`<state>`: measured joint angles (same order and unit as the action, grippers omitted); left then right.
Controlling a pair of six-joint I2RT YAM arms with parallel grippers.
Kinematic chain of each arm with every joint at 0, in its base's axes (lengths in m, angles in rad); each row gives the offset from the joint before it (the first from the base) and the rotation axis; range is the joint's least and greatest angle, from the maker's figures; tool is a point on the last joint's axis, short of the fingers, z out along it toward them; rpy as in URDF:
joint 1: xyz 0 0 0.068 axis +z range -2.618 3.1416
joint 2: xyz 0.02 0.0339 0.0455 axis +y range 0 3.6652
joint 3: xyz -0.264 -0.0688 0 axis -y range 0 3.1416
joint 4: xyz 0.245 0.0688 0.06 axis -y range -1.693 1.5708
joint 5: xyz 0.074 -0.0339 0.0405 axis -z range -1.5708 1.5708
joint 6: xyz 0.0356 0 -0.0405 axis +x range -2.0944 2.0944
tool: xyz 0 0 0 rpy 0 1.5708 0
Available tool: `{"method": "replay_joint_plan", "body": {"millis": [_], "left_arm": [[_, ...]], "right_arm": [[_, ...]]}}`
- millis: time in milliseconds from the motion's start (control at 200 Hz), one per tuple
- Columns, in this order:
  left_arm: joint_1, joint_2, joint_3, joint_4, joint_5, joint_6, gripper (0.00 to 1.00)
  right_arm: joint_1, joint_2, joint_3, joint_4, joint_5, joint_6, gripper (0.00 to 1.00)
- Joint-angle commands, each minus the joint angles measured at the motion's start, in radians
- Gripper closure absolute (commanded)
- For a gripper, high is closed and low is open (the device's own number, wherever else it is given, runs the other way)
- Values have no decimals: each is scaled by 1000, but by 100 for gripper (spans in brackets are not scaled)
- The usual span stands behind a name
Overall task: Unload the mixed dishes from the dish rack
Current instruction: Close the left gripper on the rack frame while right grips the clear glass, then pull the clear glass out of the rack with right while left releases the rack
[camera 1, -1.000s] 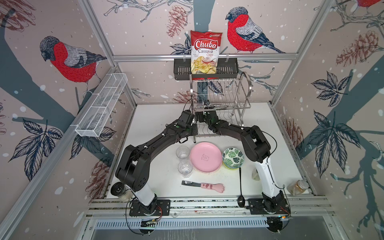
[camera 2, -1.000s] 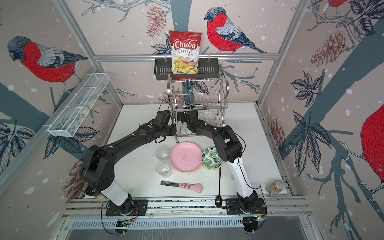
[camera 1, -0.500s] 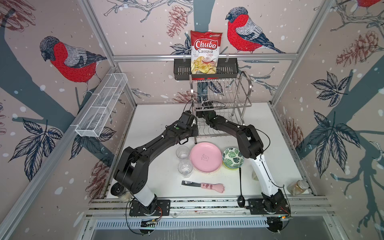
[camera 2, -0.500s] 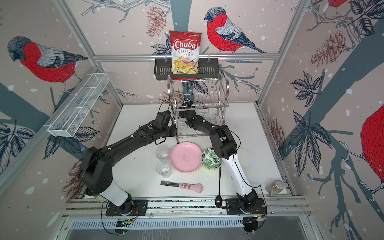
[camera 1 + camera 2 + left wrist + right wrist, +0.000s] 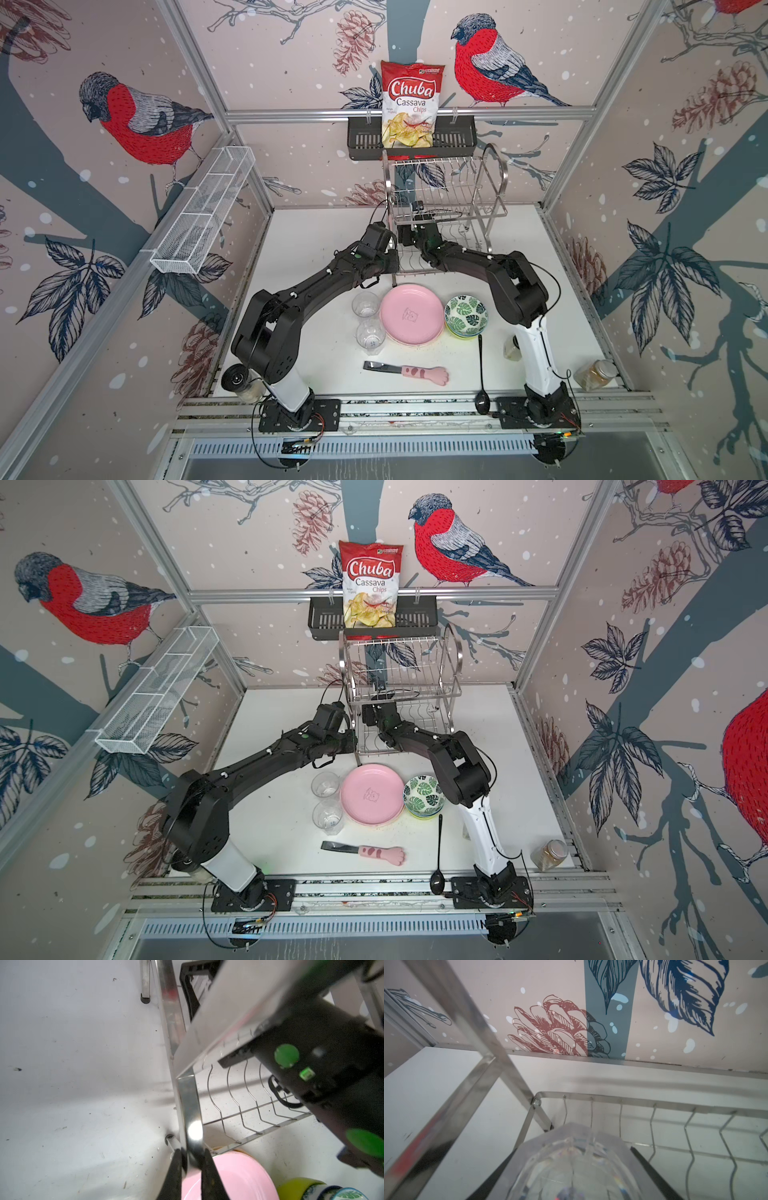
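Right gripper point(image 5: 574, 1148) has its black fingers point(image 5: 651, 1167) pressed on either side of a clear faceted glass point(image 5: 577, 1169), so it looks clamped on it. That glass sits in the bottom tier of the shiny two-tier steel wire dish rack point(image 5: 446, 187), at the end nearest the left arm, right under the upper shelf. Left gripper point(image 5: 191, 1156) is squeezed tight on the rack's flat steel side bar point(image 5: 189, 1105), bracing it.

Out front on the white table point(image 5: 316, 241) are a round pink plate point(image 5: 411, 316), a green-leaf bowl point(image 5: 466, 315) stacked on other bowls, and two more clear glasses point(image 5: 365, 303).

What worries me is that smooth glass in a narrow pinch could slip. Lifting too high would knock it against the upper shelf, or it could snag the wavy wire prongs. If the left lets go early, I reckon the whole rack drags along.
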<state>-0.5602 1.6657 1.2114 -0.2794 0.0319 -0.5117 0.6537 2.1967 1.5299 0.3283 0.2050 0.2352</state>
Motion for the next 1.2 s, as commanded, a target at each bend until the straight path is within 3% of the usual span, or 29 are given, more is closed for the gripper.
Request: {"method": "replay_joint_plan", "body": {"millis": [0,785,905,1040,1191], "left_arm": [[-1,17,-2,-53,45,-2,93],[-1,-5,-20,-57,-10,2,92],[-1,-11,-9,-61,-22,8,85],[-1,-25,-1,-73,-32,10,69],[-1,-78,-1,-90,-32,7,61]], "right_arm": [[3,-57,-81,0,-30,89,71],[-29,-421,-566,355,-260,665,76],[-30,-489,-642,397,-291,729,76],[-29,-569,-749,470,-312,817,76],[-19,-665,-840,466,-320,873,76]]}}
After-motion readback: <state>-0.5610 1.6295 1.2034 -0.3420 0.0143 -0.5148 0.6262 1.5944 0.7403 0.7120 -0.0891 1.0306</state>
